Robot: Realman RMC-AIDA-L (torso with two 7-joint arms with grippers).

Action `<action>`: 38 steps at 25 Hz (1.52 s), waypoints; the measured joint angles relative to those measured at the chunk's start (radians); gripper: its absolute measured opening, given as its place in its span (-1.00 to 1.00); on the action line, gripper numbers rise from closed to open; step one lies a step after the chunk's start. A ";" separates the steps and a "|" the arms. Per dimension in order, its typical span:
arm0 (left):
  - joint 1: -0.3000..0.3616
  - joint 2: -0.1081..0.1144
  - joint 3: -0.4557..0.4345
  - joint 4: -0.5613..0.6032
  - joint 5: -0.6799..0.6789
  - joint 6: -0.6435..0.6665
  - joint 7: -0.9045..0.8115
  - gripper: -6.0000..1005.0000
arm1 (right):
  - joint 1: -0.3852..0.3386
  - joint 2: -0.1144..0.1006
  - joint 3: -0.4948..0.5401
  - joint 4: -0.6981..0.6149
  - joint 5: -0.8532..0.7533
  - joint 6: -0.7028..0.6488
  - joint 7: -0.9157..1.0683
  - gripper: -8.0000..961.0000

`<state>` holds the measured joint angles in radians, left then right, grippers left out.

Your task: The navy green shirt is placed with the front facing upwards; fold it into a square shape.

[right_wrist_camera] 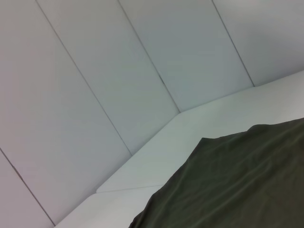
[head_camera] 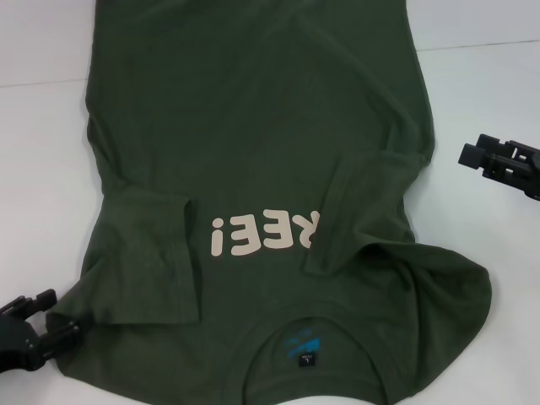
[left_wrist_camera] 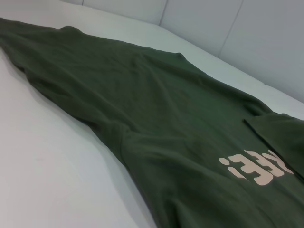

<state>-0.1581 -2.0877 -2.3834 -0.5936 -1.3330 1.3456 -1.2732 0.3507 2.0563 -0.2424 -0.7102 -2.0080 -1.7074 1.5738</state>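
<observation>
We record the navy green shirt (head_camera: 261,152) lying front up on the white table (head_camera: 42,169), collar (head_camera: 308,333) at the near edge towards the robot and hem running away to the far side. Both sleeves are folded inward over the body: the left sleeve (head_camera: 148,257) lies flat across the left chest, the right sleeve (head_camera: 363,207) crosses the right chest and covers the start of the pale block letters (head_camera: 266,232), which read upside down from the head camera. The cloth at the right shoulder (head_camera: 447,278) is bunched and creased. The left gripper (head_camera: 38,325) sits low at the near left corner, its black fingers (head_camera: 63,331) parted and touching the shirt's edge at the left shoulder; we cannot tell whether cloth lies between them. The right gripper (head_camera: 481,156) hangs off to the right of the shirt, apart from it, fingers parted and holding nothing. In the left wrist view the shirt (left_wrist_camera: 156,123) stretches across the table (left_wrist_camera: 52,175); in the right wrist view we see only its far corner (right_wrist_camera: 237,185) before the wall panels (right_wrist_camera: 118,71).
</observation>
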 joint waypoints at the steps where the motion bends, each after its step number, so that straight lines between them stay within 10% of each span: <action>1: 0.000 0.000 -0.004 0.000 -0.002 0.000 0.000 0.74 | 0.001 0.000 0.000 0.000 0.000 0.001 0.000 0.44; 8: -0.002 0.002 -0.017 0.005 0.004 0.000 -0.003 0.62 | 0.002 0.000 0.000 0.000 0.003 0.003 -0.001 0.39; 26: -0.011 0.002 -0.005 0.000 0.036 0.015 -0.006 -0.77 | 0.004 0.000 0.000 0.010 0.005 0.014 -0.003 0.39; 38: -0.010 0.003 -0.016 -0.002 0.037 0.019 0.000 -0.79 | 0.000 -0.004 -0.004 0.023 -0.001 0.022 -0.007 0.39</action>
<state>-0.1678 -2.0849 -2.3993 -0.5960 -1.2961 1.3649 -1.2735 0.3509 2.0522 -0.2466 -0.6875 -2.0095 -1.6852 1.5672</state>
